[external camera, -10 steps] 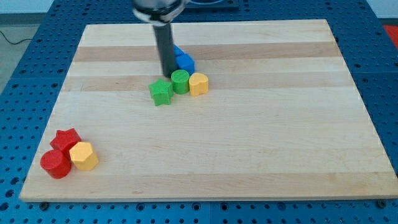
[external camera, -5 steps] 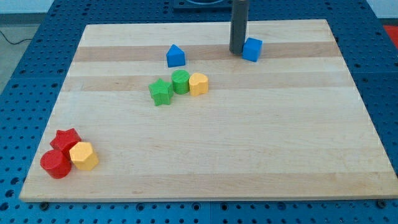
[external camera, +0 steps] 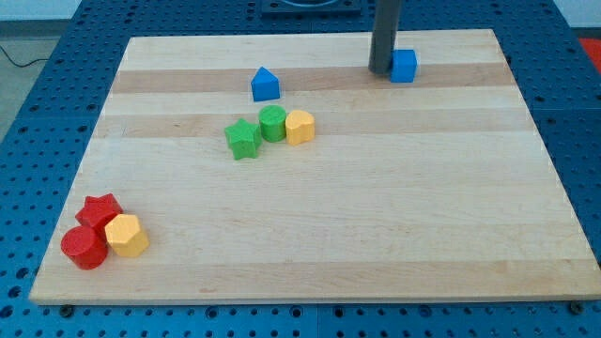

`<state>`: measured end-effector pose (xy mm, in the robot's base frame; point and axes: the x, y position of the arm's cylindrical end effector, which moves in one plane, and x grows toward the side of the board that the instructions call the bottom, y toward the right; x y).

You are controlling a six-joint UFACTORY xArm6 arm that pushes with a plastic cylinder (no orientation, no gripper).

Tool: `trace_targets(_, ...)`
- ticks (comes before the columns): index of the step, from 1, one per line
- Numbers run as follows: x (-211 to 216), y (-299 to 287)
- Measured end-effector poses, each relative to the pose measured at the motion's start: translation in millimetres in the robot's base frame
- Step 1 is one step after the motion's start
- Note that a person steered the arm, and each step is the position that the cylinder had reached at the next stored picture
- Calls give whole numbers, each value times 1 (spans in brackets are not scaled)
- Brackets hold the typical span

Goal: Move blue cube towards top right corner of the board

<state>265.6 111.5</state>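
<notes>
The blue cube [external camera: 404,66] sits near the view's top, right of centre on the wooden board [external camera: 310,235]. My tip [external camera: 381,70] rests on the board against the cube's left side. The dark rod rises from there out of the view's top edge.
A blue house-shaped block [external camera: 266,84] lies left of the rod. Below it sit a green star [external camera: 243,139], a green cylinder [external camera: 273,122] and a yellow block [external camera: 300,127]. At the bottom left are a red star [external camera: 100,211], a red cylinder [external camera: 84,247] and a yellow block [external camera: 127,236].
My tip has moved right and slightly up, pushing the blue cube away from the blue house-shaped block towards the view's top right. The other blocks have not moved.
</notes>
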Motion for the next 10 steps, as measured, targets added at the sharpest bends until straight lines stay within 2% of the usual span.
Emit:
trace_targets(1, -6, 11)
trace_targets(2, 17, -2)
trace_targets(3, 38, 10)
trace_targets(5, 22, 73)
trace_targets(6, 22, 76)
trace_targets(8, -19, 79)
trace_targets(9, -26, 83)
trace_targets(10, 7, 73)
